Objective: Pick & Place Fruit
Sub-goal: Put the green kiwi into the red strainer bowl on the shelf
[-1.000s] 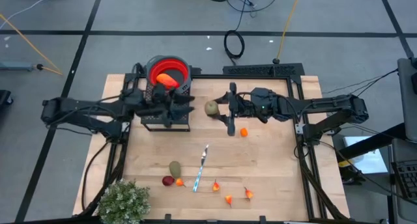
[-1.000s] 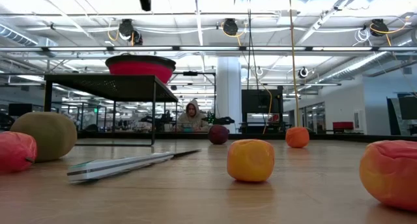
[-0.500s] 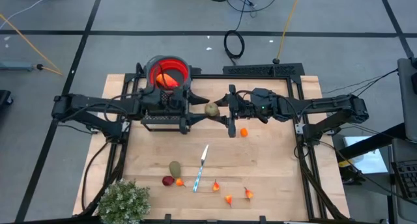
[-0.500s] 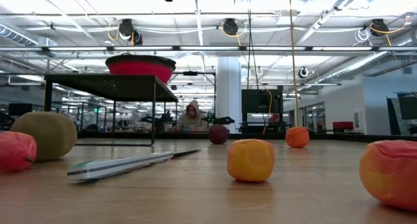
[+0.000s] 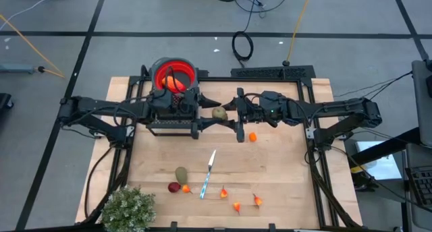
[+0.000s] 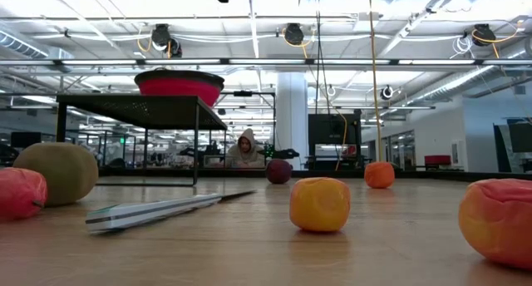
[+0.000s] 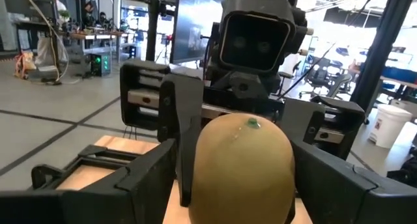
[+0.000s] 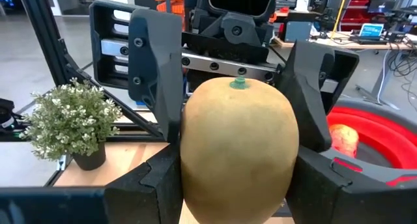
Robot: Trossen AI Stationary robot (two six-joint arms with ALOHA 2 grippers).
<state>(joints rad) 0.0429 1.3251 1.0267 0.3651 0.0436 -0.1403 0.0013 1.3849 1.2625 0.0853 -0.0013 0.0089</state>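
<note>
Both arms reach inward and meet head-on above the middle of the tabletop (image 5: 283, 171), the left arm stretched from the left side, the right arm from the right. The right claw (image 5: 228, 112) is clamped on an olive-brown fruit (image 5: 219, 112) (held well off the tabletop). The left claw (image 5: 206, 112) faces it, its fingers (image 8: 151, 68) spread wide on either side of that fruit.

You are working in a large open robotics lab or industrial workspace. Across the top of the low view run exposed ceiling pipes (image 6: 266, 63) and round hanging lights (image 6: 293, 33). At centre a seated person (image 6: 245, 148) works among benches. From above, grey floor (image 5: 54, 16) with dark tape lines and loose cables (image 5: 241, 44) surrounds the wooden table (image 5: 283, 171).
</note>
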